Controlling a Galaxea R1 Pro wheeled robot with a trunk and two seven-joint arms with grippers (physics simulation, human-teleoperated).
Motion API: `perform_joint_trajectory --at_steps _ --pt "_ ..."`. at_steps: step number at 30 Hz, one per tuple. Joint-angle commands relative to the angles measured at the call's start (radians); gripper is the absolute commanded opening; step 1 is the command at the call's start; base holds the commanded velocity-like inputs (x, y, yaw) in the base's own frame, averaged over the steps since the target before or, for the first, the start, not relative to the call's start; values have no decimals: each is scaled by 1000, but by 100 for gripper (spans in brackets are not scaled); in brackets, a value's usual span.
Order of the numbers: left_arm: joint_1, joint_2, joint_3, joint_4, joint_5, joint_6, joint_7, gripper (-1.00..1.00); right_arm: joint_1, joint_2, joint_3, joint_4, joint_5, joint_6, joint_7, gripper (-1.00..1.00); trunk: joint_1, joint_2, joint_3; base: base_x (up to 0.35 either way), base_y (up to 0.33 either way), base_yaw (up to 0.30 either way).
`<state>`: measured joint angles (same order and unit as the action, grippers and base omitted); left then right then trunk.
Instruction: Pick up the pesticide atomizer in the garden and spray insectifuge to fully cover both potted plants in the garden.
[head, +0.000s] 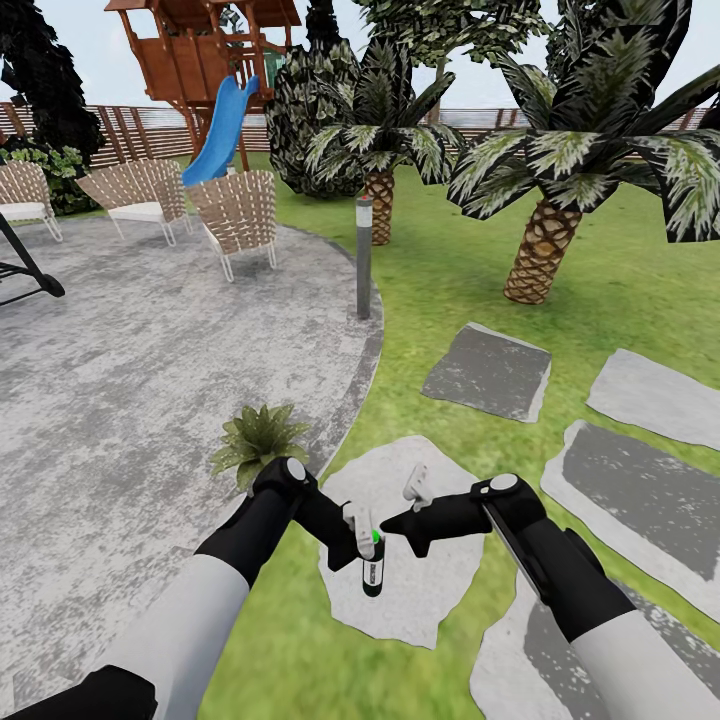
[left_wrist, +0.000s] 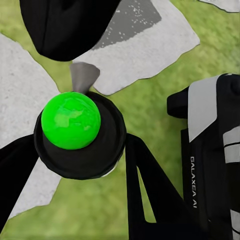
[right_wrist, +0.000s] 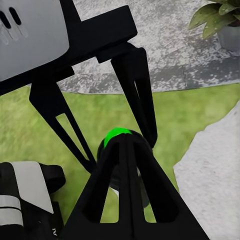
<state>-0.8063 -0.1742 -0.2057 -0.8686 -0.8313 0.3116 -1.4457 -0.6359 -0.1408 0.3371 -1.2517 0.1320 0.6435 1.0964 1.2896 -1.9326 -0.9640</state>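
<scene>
- Your left hand (head: 362, 533) holds the atomizer (head: 372, 570) upright above a pale slab (head: 400, 600); fingers closed on it
- Your right hand (head: 400, 527) is close to its top; I cannot tell its opening
- One plant (head: 258, 440) near, on the patio (head: 150, 380)

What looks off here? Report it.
Nothing spilled or damaged. The atomizer hangs upright over a slab in the left gripper, with the right gripper crowding its top; the plant stands upright.
</scene>
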Motion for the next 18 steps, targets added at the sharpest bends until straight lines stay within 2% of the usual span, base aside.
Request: perform_joint_trajectory --at_steps 1,18 --pt "-1 0 0 -1 -5 11 -5 -100 -1 0 0 -2 6 5 5 -100 0 0 -1 0 0 0" --pt "0 0 0 -1 -2 11 -5 -100 -1 0 2 1 6 5 4 -100 0 0 -1 0 0 0"
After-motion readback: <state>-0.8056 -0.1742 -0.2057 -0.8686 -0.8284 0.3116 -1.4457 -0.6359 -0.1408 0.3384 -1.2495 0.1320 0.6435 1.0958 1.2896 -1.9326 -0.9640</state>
